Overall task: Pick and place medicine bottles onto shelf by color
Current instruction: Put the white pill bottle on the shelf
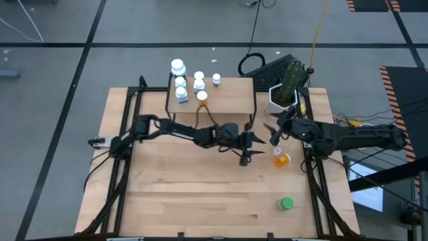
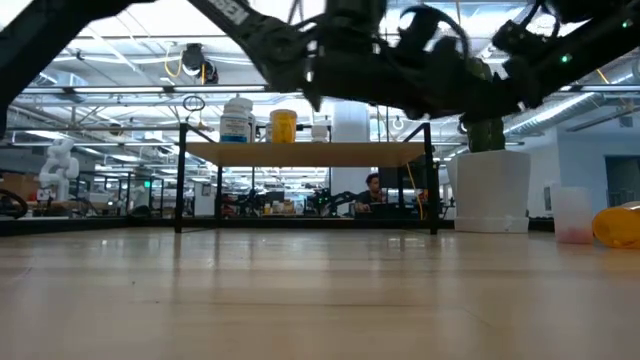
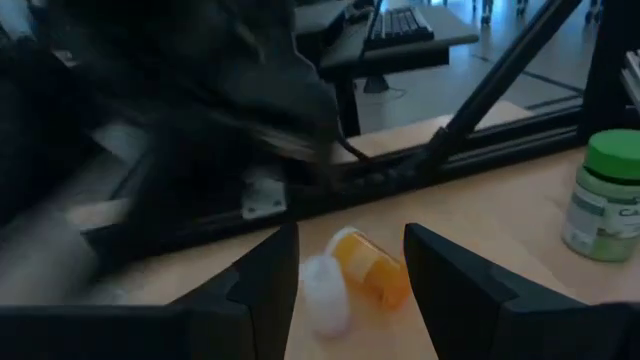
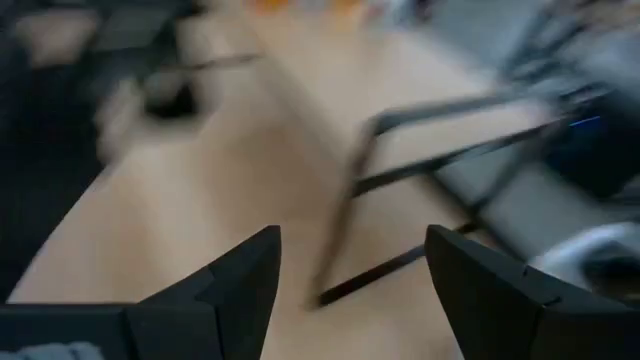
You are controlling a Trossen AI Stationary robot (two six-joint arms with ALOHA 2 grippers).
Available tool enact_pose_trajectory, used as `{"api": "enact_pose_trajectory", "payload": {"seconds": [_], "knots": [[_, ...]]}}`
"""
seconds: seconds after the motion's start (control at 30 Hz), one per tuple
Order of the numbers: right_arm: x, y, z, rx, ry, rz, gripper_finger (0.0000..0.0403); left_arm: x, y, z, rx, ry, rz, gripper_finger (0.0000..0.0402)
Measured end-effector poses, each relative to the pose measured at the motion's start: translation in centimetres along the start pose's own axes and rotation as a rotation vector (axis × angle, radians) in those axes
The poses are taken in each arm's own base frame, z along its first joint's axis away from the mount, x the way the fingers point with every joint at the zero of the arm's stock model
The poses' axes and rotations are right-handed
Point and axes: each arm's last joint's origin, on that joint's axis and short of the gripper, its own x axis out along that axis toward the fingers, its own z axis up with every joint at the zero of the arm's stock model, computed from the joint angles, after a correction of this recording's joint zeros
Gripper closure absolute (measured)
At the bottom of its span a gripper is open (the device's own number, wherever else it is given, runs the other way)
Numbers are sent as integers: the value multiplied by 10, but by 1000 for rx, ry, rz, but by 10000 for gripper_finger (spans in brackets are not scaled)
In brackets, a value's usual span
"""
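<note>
The shelf (image 1: 227, 90) is standing at the bench's (image 1: 200, 194) far edge, carrying white bottles (image 1: 179, 82) and one orange bottle (image 1: 202, 99) bunched on its left half; its right half is lying bare. The left pincer (image 1: 249, 148) is hanging over the bench middle, just in front of the shelf's right legs, fingers (image 3: 270, 280) apart and holding nothing. Seen from its wrist, an orange bottle (image 3: 372, 268) is lying on its side between those fingers, on the bench below, white cap away from the camera. From above, this orange bottle (image 1: 281, 159) is resting near the right edge, just beside the right arm. The right pincer (image 1: 274, 132) is hovering between the shelf's right end and the white pot (image 1: 281, 100), fingers (image 4: 240, 285) spread and empty. A green bottle (image 1: 286, 203) is standing upright toward the near right corner, well apart from both arms. The near and left stretches of the bench are lying open.
</note>
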Motion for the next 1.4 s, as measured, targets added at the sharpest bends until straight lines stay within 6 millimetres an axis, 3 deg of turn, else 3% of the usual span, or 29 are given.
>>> {"api": "enact_pose_trajectory", "payload": {"seconds": [0.3, 0.6, 0.93, 1.4], "knots": [[-25, -15, 20, 70, -254, -92, 161, 52, 5, -19, -32, -20, -18, 147], [-29, -17, 14, 165, -270, -75, 161, 96, 16, -58, -47, -3, -42, 95], [-30, -17, 18, 160, -305, -76, 161, 102, 30, -79, -62, 67, -31, 124], [-30, -18, 19, 126, -317, -85, 161, 103, 25, -77, -29, 49, -100, 202]]}}
